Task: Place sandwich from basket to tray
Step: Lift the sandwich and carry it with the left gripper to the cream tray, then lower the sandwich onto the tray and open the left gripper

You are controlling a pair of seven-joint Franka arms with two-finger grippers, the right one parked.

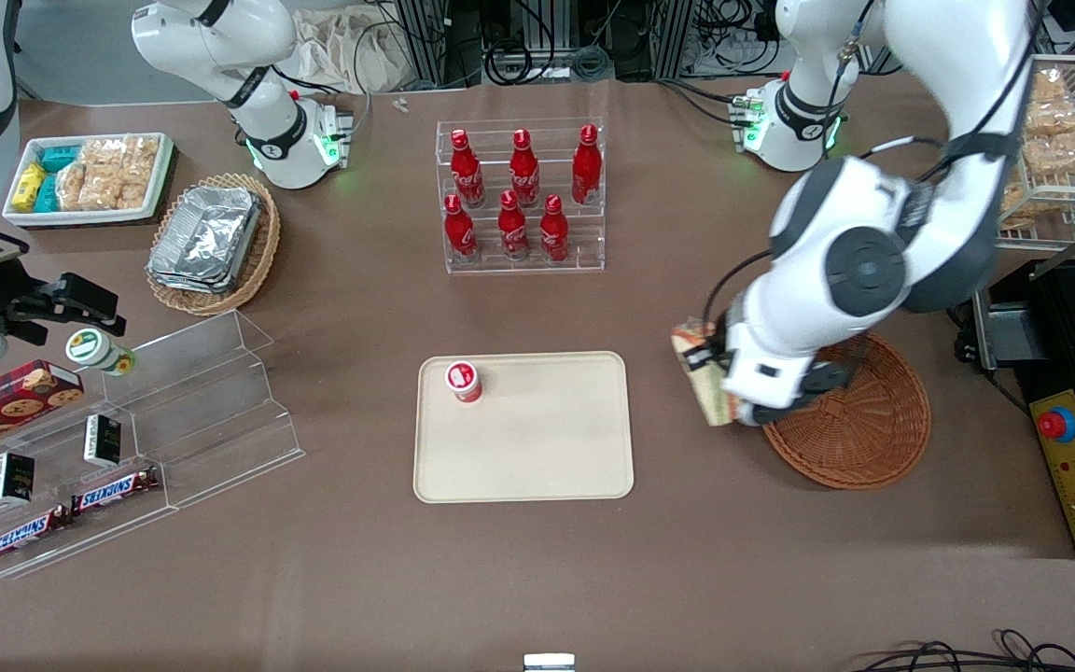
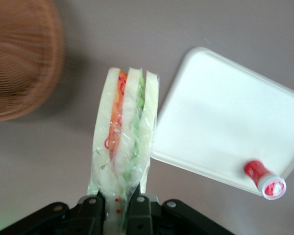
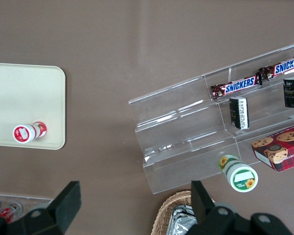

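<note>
The tray, nearest the camera and biggest, lies toward the parked arm's end from the basket, and between them, up off the table, the gripper pinches the sandwich, whose long side points away from the fingers.

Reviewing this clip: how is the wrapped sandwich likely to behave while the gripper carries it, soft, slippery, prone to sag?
Probably soft: the gripper, between basket and tray, is shut on the sandwich at one end, so it may sag. Its glossy clear wrap looks slippery. It seems light, staying fairly straight in the wrist view.
</note>
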